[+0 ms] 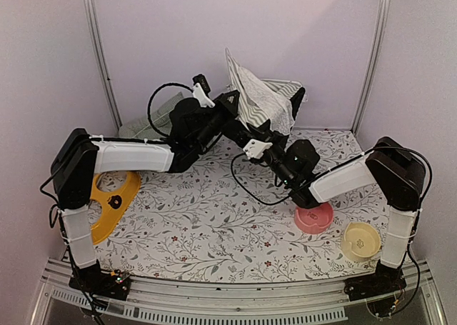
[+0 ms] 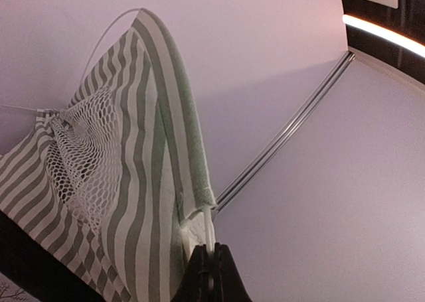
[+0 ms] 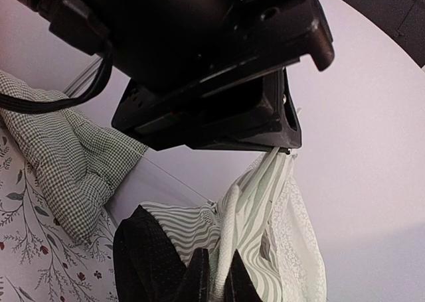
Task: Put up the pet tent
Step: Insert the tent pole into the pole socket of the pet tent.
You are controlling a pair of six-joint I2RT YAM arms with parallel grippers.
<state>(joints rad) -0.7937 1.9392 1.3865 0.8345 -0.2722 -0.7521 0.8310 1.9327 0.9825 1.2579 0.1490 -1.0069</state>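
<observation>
At the near edge: pink bowl [image 1: 314, 218] and yellow bowl [image 1: 360, 241], out of the way.
Right gripper [image 3: 216, 279]: pinches the striped cloth of the pet tent [image 3: 259, 216], probably to steady it.
Left gripper [image 2: 211, 272]: pressed together on the thin pole [image 2: 210, 226], likely to raise the arch.
Far back: the pet tent hangs half raised.

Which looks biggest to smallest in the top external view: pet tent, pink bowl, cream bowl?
1. pet tent, clearly the largest.
2. pink bowl and cream bowl: they look alike, and the right arm partly covers the pink one, so I won't rank them.
</observation>
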